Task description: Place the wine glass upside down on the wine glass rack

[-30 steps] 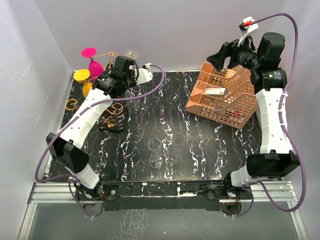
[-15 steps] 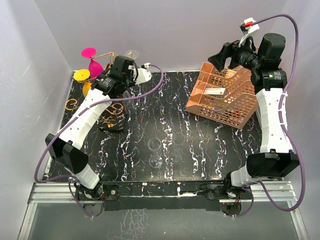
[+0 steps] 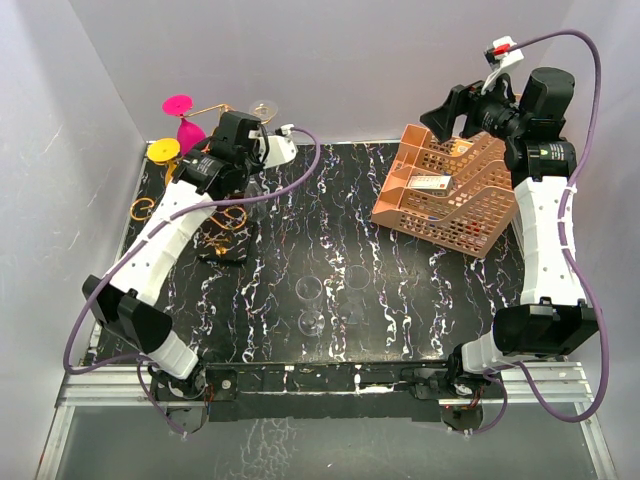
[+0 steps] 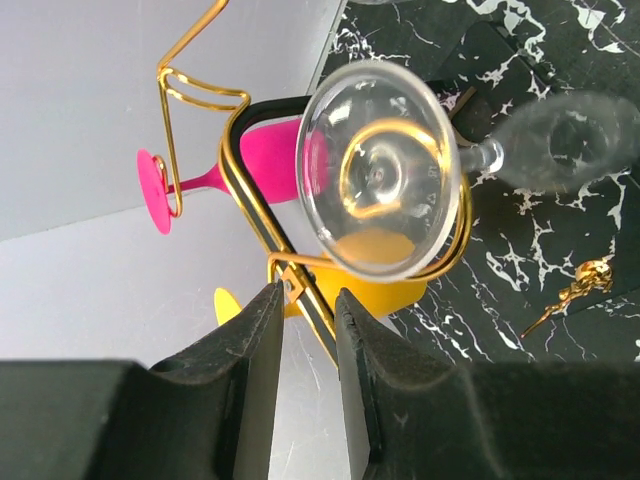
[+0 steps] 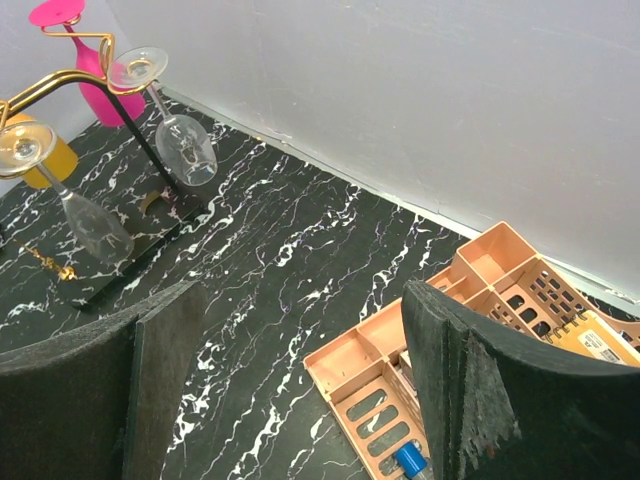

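The wine glass rack [image 4: 200, 95] is gold wire on a dark post. A clear wine glass [image 4: 380, 170] hangs upside down on it, its foot caught in a gold scroll and its bowl [image 4: 570, 140] pointing at the table. My left gripper [image 4: 308, 295] sits just short of that foot, jaws a narrow gap apart with the rack's black-and-gold bar and the wall behind showing between them. From above, the left gripper [image 3: 215, 160] is at the rack [image 3: 215, 108]. In the right wrist view two clear glasses [image 5: 185, 150] [image 5: 95, 235] hang on the rack [image 5: 60, 90]. My right gripper [image 5: 300, 290] [image 3: 445, 110] stands wide open and empty.
A pink glass [image 4: 270, 155] and a yellow glass [image 4: 370, 290] also hang on the rack. An orange perforated tray [image 3: 450, 190] [image 5: 480, 300] lies at the back right under the right gripper, with a blue item [image 5: 410, 462] in it. Two clear round things [image 3: 310, 305] rest mid-table.
The left gripper has shifted slightly to the left by the rack and its jaws have eased a little apart. The right arm has barely moved.
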You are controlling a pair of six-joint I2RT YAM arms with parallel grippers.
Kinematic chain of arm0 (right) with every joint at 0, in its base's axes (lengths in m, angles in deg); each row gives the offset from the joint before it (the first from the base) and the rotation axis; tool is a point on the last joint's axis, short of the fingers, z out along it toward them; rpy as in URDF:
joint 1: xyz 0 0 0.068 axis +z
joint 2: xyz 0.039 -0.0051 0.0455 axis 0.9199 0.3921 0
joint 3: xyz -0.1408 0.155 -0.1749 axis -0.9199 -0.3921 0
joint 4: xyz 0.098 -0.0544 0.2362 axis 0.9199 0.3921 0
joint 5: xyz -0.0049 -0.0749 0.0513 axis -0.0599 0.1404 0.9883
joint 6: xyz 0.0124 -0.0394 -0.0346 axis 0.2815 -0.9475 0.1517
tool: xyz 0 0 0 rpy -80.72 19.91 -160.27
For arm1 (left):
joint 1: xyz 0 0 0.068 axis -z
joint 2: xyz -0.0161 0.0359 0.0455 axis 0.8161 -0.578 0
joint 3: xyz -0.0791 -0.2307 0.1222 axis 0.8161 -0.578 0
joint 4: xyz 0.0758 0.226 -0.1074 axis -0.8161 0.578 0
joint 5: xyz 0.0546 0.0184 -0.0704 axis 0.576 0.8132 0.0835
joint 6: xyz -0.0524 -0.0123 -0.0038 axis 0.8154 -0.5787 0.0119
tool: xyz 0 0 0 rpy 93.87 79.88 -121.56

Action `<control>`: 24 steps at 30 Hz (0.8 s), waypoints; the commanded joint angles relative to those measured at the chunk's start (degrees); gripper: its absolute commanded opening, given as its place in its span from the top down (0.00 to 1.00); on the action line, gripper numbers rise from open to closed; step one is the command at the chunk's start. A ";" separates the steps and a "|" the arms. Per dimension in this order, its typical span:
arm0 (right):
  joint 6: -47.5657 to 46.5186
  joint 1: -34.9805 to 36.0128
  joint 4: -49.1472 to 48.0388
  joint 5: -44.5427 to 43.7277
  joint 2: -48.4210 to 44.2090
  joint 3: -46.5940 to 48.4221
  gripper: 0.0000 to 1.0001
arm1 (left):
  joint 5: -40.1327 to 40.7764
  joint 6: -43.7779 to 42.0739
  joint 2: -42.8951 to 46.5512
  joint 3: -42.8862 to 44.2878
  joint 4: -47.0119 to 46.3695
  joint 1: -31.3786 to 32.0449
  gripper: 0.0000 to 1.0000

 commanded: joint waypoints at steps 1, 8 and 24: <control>-1.11 -0.75 -3.05 -1.59 -1.99 0.41 0.14 | 1.22 -0.24 4.72 0.10 1.25 -0.79 0.73; -3.66 -0.96 -2.17 -4.97 -2.59 0.50 0.14 | -0.87 1.26 6.40 0.42 3.60 -1.65 0.68; -18.75 -0.61 12.38 4.92 -5.01 -2.24 0.15 | -11.13 11.64 11.37 5.35 2.10 -8.22 0.37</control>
